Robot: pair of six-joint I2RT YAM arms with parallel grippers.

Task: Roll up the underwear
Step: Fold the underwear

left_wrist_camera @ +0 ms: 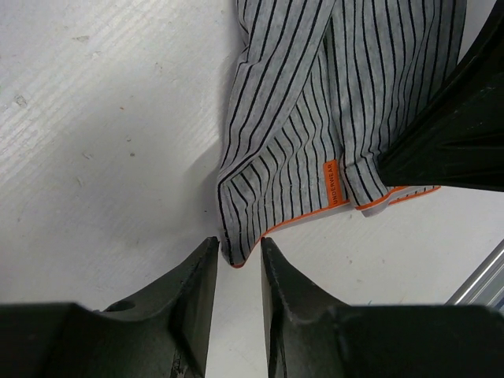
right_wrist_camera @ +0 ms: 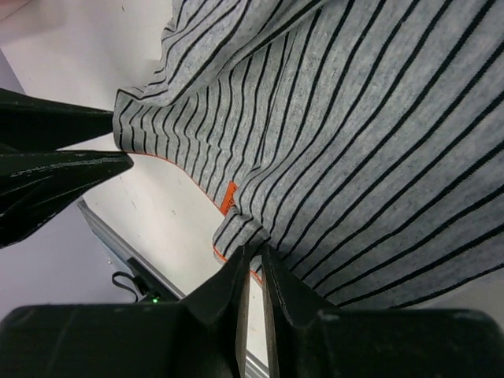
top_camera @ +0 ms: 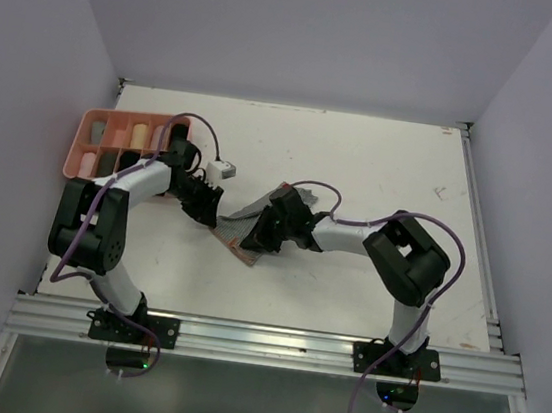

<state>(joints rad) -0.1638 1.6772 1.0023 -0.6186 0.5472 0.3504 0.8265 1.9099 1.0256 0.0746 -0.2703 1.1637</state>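
Just off L gripper [left_wrist_camera: 238, 250] lies underwear [left_wrist_camera: 299, 142] corner (R gripper [right_wrist_camera: 253, 256] pinches hem).

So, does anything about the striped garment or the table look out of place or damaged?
Nothing is spilled or damaged. The striped underwear lies creased, not flat, with a flap of its hem folded beside the orange label. The right gripper pinches that flap; the left gripper stands at a corner, jaws apart.
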